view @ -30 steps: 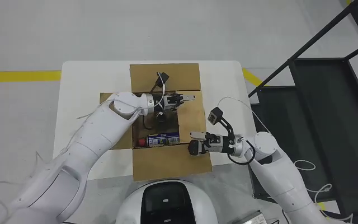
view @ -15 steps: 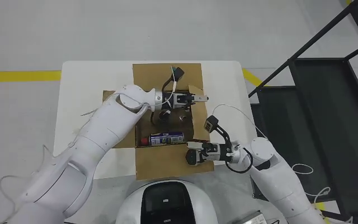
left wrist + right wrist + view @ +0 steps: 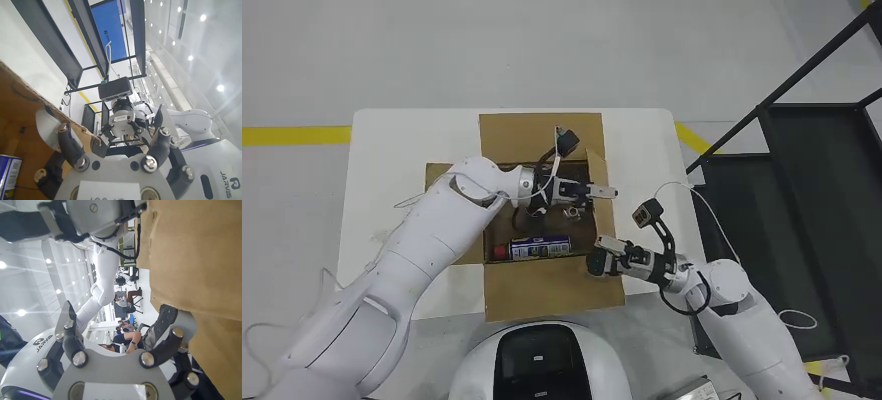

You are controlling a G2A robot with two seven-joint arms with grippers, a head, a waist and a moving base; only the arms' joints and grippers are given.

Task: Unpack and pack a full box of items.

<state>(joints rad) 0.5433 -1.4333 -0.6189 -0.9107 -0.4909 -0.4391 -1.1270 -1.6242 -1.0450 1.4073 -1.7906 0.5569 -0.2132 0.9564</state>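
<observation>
An open cardboard box [image 3: 537, 135] sits on the white table [image 3: 402, 150]. A blue-labelled can [image 3: 537, 245] [image 3: 8, 174] lies on its side inside, beside some small dark items [image 3: 542, 208] I cannot make out. My left gripper [image 3: 600, 190] [image 3: 104, 117] is open at the box's right side, its fingers straddling the edge of the raised right flap [image 3: 22, 106]. My right gripper [image 3: 595, 252] [image 3: 117, 309] is open just outside the box's near right corner. One ribbed pad [image 3: 165, 317] touches the cardboard flap [image 3: 189, 256].
The box's near flap [image 3: 552, 288] lies flat toward the table's front edge. A black metal rack [image 3: 802, 190] stands off the table's right side. Bare table surface lies left of the box and at the far right corner.
The left gripper has moved right across the box to the right flap, which now stands up. The right gripper dipped toward the front edge, then came back a little to the right.
</observation>
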